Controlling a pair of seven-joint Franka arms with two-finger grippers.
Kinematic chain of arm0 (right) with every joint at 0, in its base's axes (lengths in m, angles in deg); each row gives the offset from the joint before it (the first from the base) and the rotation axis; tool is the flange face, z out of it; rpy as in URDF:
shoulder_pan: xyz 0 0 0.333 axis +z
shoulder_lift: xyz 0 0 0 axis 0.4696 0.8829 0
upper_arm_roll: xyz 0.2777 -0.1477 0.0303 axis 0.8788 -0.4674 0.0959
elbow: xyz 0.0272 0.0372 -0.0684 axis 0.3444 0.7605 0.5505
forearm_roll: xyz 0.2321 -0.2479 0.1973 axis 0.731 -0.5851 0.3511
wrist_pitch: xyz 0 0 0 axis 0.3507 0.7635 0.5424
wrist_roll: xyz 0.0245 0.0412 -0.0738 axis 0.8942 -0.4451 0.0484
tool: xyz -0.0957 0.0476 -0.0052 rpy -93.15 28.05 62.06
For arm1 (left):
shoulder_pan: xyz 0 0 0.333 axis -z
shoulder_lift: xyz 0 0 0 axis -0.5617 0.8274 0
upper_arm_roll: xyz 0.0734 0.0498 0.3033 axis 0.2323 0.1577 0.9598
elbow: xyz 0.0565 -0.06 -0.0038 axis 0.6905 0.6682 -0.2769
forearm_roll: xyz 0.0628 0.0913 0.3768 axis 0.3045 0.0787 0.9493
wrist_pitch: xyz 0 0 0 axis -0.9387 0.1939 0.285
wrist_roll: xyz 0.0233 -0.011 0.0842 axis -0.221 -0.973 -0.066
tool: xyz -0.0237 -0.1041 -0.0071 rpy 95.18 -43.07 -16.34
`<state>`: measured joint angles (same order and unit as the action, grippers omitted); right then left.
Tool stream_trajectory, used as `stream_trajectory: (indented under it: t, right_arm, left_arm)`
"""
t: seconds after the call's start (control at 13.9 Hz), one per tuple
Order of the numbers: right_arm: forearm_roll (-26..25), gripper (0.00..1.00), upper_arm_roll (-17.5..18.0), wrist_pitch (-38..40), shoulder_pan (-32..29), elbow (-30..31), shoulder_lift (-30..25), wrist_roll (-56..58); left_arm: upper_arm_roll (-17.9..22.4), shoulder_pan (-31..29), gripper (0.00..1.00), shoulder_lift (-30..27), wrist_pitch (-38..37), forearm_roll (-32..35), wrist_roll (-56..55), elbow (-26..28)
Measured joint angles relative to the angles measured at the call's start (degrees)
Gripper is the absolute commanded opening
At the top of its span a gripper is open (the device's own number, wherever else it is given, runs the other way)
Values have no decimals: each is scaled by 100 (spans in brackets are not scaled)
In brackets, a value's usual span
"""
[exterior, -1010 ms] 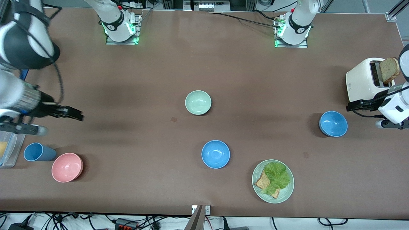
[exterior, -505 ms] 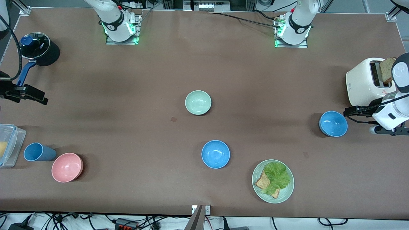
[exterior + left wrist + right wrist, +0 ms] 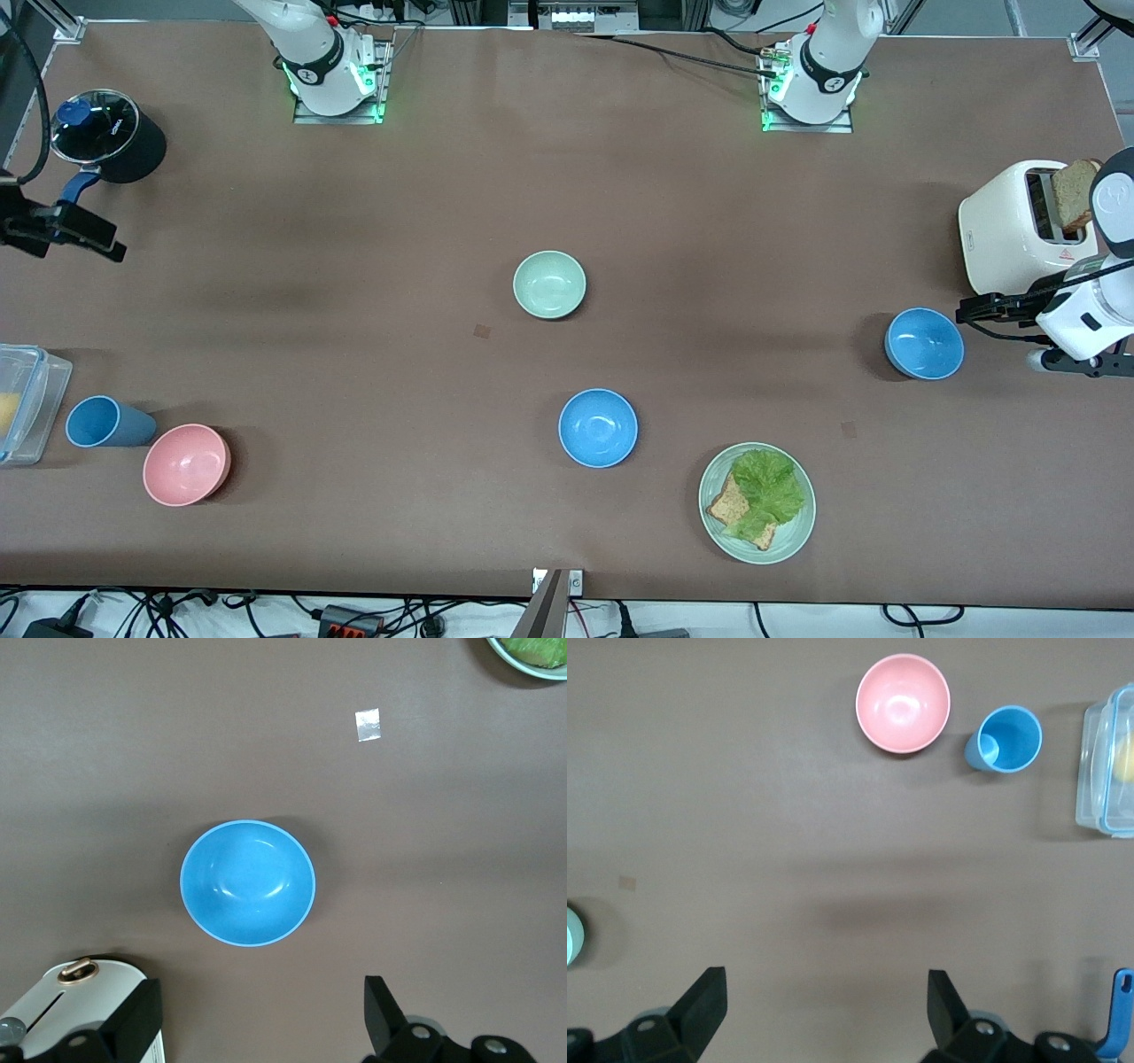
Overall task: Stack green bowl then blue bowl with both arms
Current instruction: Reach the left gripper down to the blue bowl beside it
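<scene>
1. Near the middle of the brown table, the small round glossy mint-green bowl is sitting upright and untouched, with one small plain sky-blue bowl nearer to the front camera and apart from it
2. A second identical blue bowl is resting toward the left arm's end, just beside the white toaster holding a bread slice
3. Over the table edge next to that bowl, the left gripper is hovering with its black fingers spread wide and empty
4. At the right arm's end, the right gripper is hanging beside the black pot, fingers likewise parted and holding nothing
5. Judging from this, no stacking is done yet; the left arm is probably lining up on the bowl below it
6. To do it well, centre one finger inside the rim and one outside, descend straight, pinch the wall firmly, and lift clear of the toaster
</scene>
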<state>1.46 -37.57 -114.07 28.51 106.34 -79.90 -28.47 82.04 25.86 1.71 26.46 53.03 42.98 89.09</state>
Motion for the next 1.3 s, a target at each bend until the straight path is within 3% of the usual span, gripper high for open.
stream_trajectory:
  t: [0.43,0.87,1.3]
  right_arm:
    - [-81,100,0,-573,21,1140,-624,1]
    - [-95,100,0,-748,34,1158,-654,2]
    - [-98,100,1,-747,44,1156,-604,11]
  left_arm:
    - [4,-201,100,365,560,125,150,61]
    - [9,-560,100,627,2109,129,631,1044]
    - [8,-637,95,780,2362,129,720,1367]
